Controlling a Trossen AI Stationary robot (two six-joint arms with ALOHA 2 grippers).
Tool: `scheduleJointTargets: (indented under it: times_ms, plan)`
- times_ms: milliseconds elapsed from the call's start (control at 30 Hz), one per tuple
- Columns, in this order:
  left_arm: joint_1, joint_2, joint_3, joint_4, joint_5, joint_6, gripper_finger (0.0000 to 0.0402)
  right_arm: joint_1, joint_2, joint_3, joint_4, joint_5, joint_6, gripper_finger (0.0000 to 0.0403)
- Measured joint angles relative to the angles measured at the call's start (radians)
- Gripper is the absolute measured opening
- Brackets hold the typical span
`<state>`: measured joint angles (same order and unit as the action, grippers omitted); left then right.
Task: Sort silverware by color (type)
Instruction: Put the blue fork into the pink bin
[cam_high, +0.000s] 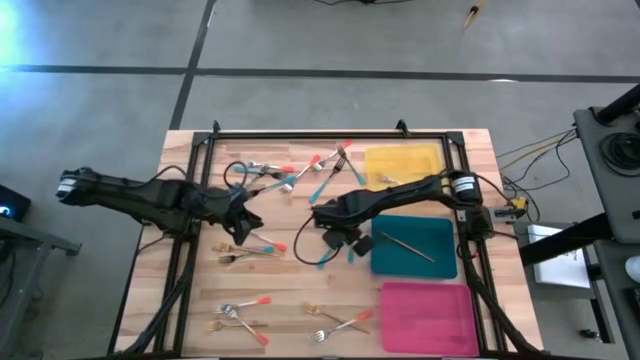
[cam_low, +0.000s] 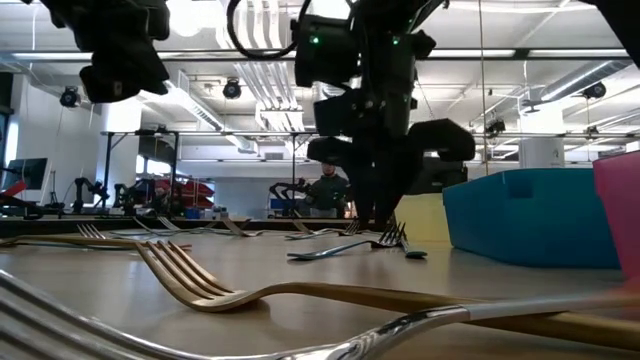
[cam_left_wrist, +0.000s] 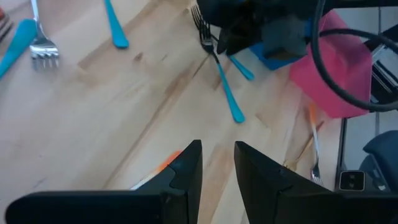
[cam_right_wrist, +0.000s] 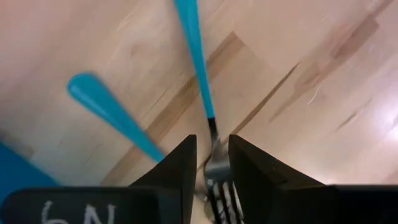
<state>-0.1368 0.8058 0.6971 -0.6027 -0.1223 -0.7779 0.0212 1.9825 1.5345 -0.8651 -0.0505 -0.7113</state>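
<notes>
Standing on grey concrete, a pale wood table (cam_high: 320, 300) carries yellow tray (cam_high: 403, 163), teal tray (cam_high: 415, 246) and pink tray (cam_high: 425, 316) along its right edge. Silverware: scattered forks, teal and orange handled near the far edge (cam_high: 318, 165), gold ones near the front edge (cam_high: 335, 325). Right gripper (cam_right_wrist: 211, 163) at table centre, fingers narrowly parted astride a teal-handled fork (cam_right_wrist: 196, 56) at its neck, on the wood. Left gripper (cam_left_wrist: 217, 163) left of centre, fingers slightly apart, nothing between them. Low view alone shows the room: ceiling lights, a seated person (cam_low: 325, 190), gold fork (cam_low: 300, 292) close up. High view alone shows one utensil (cam_high: 405, 245) lying in the teal tray.
</notes>
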Motion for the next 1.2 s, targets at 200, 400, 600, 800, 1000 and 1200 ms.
scheduleJointTargets:
  times_ms: [200, 400, 600, 800, 1000, 1200]
  plan:
    - [0.000, -0.041, 0.000, -0.005, -0.010, 0.026, 0.0078, 0.000, 0.057, 0.000, 0.038, 0.000, -0.005, 0.0082]
    - [0.001, -0.054, 0.000, -0.024, -0.027, 0.033, 0.0078, 0.000, 0.090, 0.003, 0.036, 0.003, 0.054, 0.0059]
    - [0.001, -0.055, 0.000, -0.057, -0.044, 0.037, 0.0078, 0.003, 0.094, 0.003, 0.034, 0.007, 0.109, 0.0014]
    - [0.001, -0.056, 0.000, -0.061, -0.096, 0.037, 0.0078, 0.003, 0.064, 0.016, 0.033, 0.026, 0.113, 0.0011]
    - [0.001, -0.055, 0.000, -0.061, -0.116, 0.057, 0.0078, -0.005, 0.047, 0.161, 0.037, 0.177, 0.109, 0.0010]
    - [0.001, -0.056, 0.000, -0.061, -0.116, 0.044, 0.0078, -0.009, 0.044, 0.362, -0.187, 0.214, 0.247, 0.0010]
